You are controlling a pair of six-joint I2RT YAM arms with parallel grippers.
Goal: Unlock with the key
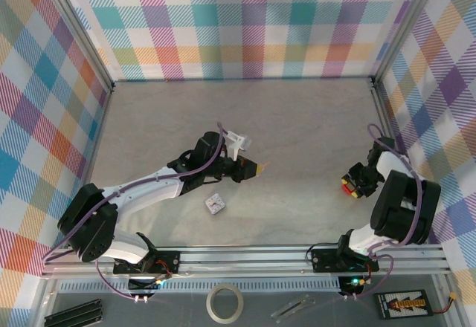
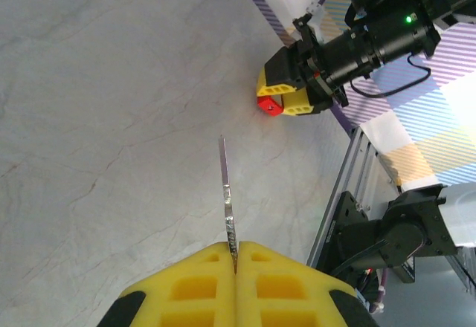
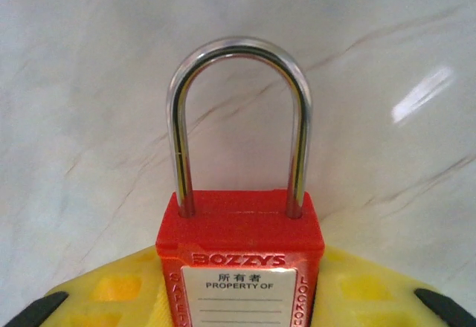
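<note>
A flat silver key [image 2: 227,208] sticks out of the yellow fingers of my left gripper [image 2: 236,249], which is shut on its end. In the top view that gripper [image 1: 255,168] hovers mid-table, the key pointing right toward the padlock [image 1: 345,186]. The red padlock [image 3: 239,230] has a steel shackle [image 3: 239,44] seated in its body. It sits between the yellow fingers of my right gripper [image 3: 239,264], which press against both its sides. From the left wrist, the padlock [image 2: 269,106] shows as a small red block in the right gripper [image 2: 286,96], well beyond the key's tip.
A small grey-white block [image 1: 216,205] lies on the marbled table below the left arm. Aluminium rails [image 1: 245,256] run along the near edge, with a tape roll [image 1: 224,302] and a black box [image 1: 401,305] beyond them. Plaid walls enclose the other sides.
</note>
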